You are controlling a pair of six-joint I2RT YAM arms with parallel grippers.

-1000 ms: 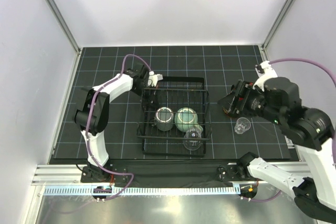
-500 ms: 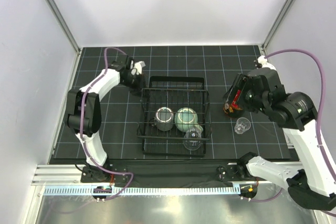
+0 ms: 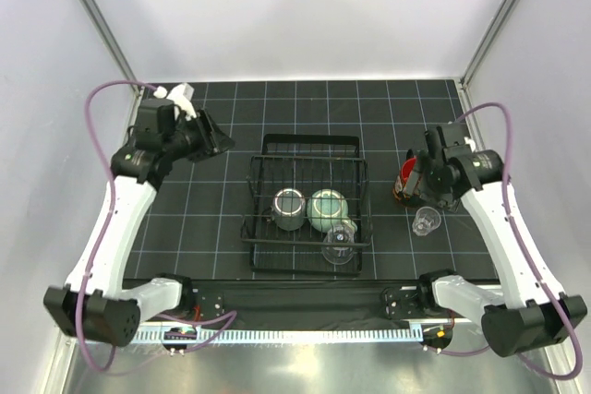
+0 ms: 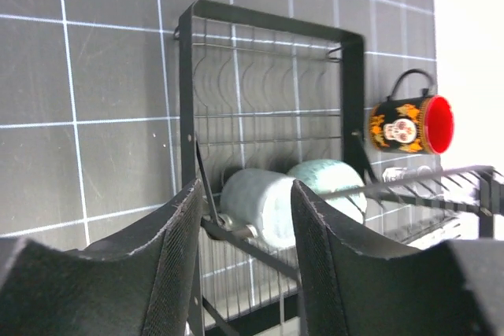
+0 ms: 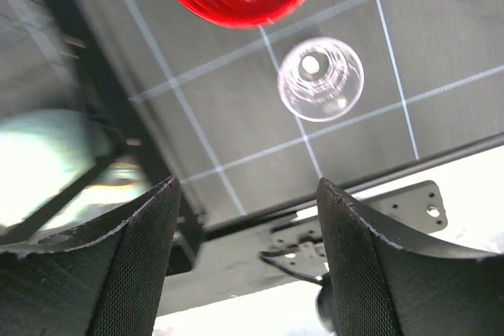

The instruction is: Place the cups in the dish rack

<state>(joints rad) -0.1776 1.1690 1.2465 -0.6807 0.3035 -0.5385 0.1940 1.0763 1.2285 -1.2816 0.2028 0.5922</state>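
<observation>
The black wire dish rack point(image 3: 311, 138) holds a dark grey-green mug point(image 3: 289, 208), a speckled pale-green mug point(image 3: 327, 209) beside it and a clear glass point(image 3: 339, 241) nearer the arms. On the gridded black surface point(image 3: 185, 219), between pale walls, the skull-print cup point(image 3: 406, 177) stands upright right of the rack, showing its red inside, with a second glass point(image 3: 426, 220) near it. The left end effector point(image 3: 218, 140) and the right end effector point(image 5: 248, 186) are both spread and empty.

Black gridded mat point(image 3: 305, 108); white walls point(image 3: 305, 16); aluminium rail point(image 3: 97, 304) along near edge.
</observation>
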